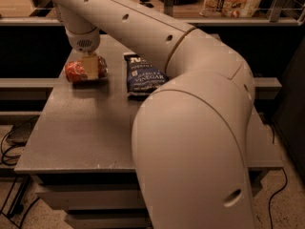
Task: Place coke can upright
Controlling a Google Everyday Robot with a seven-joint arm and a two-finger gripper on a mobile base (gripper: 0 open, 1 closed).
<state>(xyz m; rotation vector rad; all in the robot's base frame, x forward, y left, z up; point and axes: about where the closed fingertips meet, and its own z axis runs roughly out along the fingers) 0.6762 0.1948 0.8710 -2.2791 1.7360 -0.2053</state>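
You have the gripper (90,67) down at the coke can (74,72), which lies on its side on the table (86,128), just beside the chip bag (144,75) and to the camera's left of it. The gripper sits right across the can's middle, touching it, with the red body showing on either side. It has closed on the can.

As for progress, judge it early. The reach to the can looks done, since the tool is at the can and not off near the chip bag. What is left is the main part: a lift clear of the table, a turn so that the can's silver top faces up, and a release with the can standing on its base. None of that shows as done, because the can's long axis runs flat along the table.

Count what you have: one coke can, one chip bag, one table and one gripper on one arm (190,104). The arm fills much of the view on the near side of the chip bag.
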